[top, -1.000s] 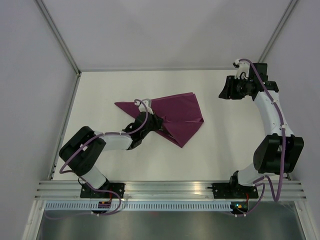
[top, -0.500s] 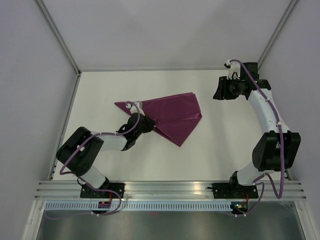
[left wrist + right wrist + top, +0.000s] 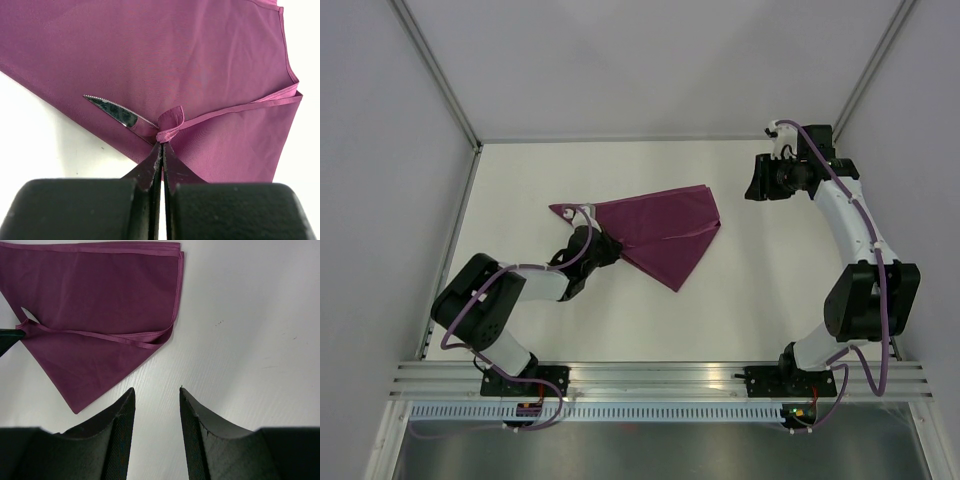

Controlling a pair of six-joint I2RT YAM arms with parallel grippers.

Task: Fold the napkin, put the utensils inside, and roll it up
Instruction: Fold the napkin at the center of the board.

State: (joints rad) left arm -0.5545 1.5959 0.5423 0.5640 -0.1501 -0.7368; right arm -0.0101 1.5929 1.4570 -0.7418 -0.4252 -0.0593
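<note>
1. Napkin (image 3: 665,230) folded flat mid-surface (image 3: 770,300), slightly toward the left edge.
2. Left fingers (image 3: 152,162) pinched shut on a bunched bit of its hem.
3. Knife (image 3: 112,109) blade poking out just beside that pinch, slanted, handle hidden under cloth.
4. Right fingers (image 3: 122,415) open, empty, well apart by the far right corner.
5. Probably the left arm's move.

Bright, even, soft light over all 3 views; the white table (image 3: 760,290) nearly washes out. Shadows are faint, only a thin one along the napkin (image 3: 200,65) edge. The knife blade (image 3: 112,111) throws a small glint. Weave is sharp up close, while the left gripper looks soft at the frame's bottom.
</note>
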